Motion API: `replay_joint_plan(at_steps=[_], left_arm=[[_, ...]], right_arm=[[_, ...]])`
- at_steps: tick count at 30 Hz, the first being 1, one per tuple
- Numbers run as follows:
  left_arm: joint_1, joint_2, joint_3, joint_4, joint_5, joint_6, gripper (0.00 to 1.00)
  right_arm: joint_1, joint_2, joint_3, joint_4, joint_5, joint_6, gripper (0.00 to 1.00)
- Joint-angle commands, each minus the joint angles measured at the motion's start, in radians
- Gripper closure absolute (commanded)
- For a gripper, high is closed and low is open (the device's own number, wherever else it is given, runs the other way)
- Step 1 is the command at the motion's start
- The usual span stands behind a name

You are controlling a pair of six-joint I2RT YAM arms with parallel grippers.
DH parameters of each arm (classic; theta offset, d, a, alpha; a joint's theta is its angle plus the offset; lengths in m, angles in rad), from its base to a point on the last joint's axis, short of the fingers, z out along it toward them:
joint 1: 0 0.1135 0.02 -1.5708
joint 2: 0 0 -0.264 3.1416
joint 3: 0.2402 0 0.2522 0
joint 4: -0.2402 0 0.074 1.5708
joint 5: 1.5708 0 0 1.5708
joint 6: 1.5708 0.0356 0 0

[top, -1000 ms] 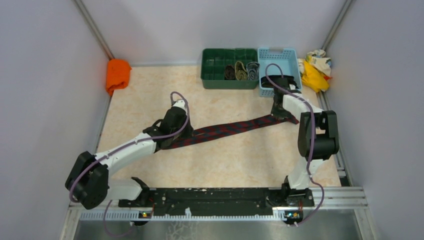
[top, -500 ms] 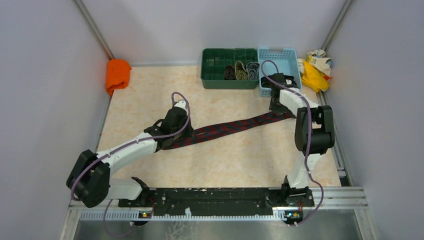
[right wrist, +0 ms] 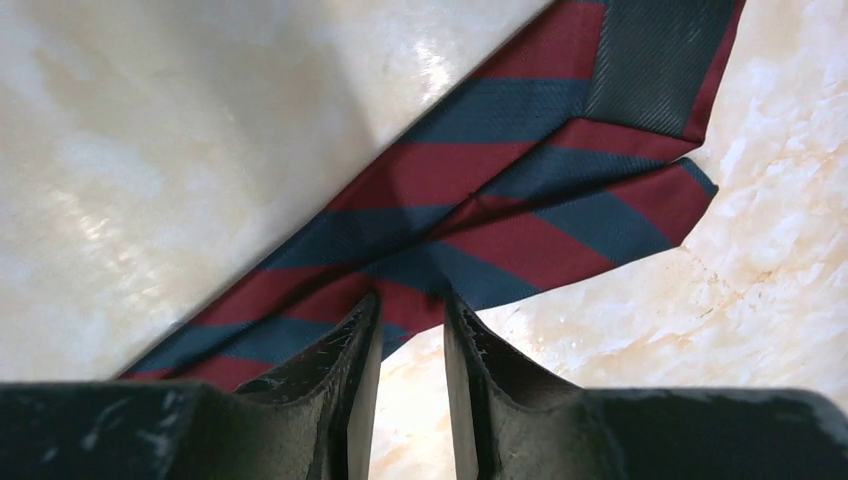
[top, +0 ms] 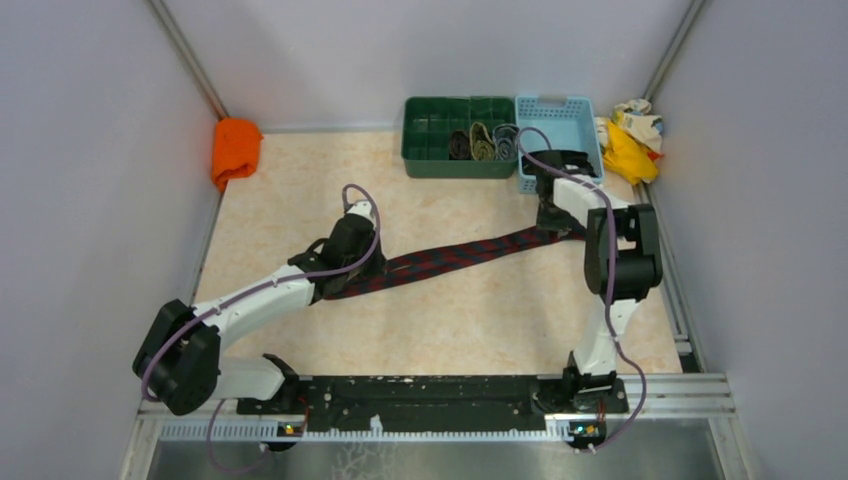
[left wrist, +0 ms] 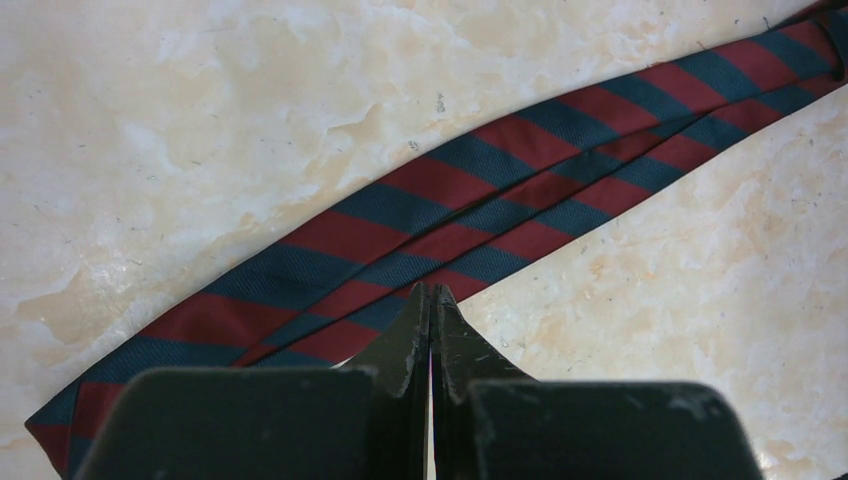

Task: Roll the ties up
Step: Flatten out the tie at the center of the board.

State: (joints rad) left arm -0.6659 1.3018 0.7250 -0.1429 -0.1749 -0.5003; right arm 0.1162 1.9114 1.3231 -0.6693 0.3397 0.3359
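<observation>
A dark red tie with navy stripes (top: 450,258) lies doubled over in a long diagonal band across the table. My left gripper (top: 370,264) is shut, its tips hovering above the tie's lower edge (left wrist: 480,200) near the left end; no fabric shows between the jaws (left wrist: 432,292). My right gripper (top: 549,222) is at the tie's right end. Its jaws (right wrist: 410,300) stand narrowly apart, tips at the edge of the fabric (right wrist: 480,210), beside the two pointed ends. Rolled brown (top: 459,146), olive (top: 482,143) and grey-blue (top: 505,141) ties sit in the green tray (top: 430,140).
A light blue basket (top: 570,110) stands right of the green tray, partly under my right arm. Yellow-and-cream rags (top: 630,135) lie at the back right, an orange cloth (top: 236,148) at the back left. Walls close in on both sides.
My right arm has swung its elbow leftward and the gripper has shifted a little left and back at the tie's right end, which moved slightly with it. My left arm has not moved.
</observation>
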Motion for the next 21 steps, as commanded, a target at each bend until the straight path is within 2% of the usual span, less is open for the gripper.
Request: replay_joint_plan(at_steps=[1,8,11,14,16,21], left_arm=[[0.000,-0.003,0.040,-0.030,-0.067,0.000,1.00],[0.037,-0.052,0.052,-0.047,-0.149,-0.022,1.00],[0.072,-0.072,0.063,-0.071,-0.145,-0.044,1.00],[0.084,-0.111,0.058,-0.084,-0.135,-0.061,1.00],[0.084,-0.152,0.043,-0.091,-0.156,-0.078,1.00],[0.084,-0.232,0.026,-0.093,-0.193,-0.075,1.00]], right_arm=[[0.080,-0.116,-0.007,0.055,0.046,0.004,0.70],[0.254,-0.179,-0.025,0.103,-0.071,-0.007,0.69],[0.334,-0.126,0.016,0.129,-0.173,-0.019,0.69],[0.427,-0.061,0.065,0.149,-0.225,-0.046,0.61],[0.461,-0.009,0.108,0.157,-0.291,-0.044,0.61],[0.535,0.105,0.210,0.174,-0.335,-0.041,0.60]])
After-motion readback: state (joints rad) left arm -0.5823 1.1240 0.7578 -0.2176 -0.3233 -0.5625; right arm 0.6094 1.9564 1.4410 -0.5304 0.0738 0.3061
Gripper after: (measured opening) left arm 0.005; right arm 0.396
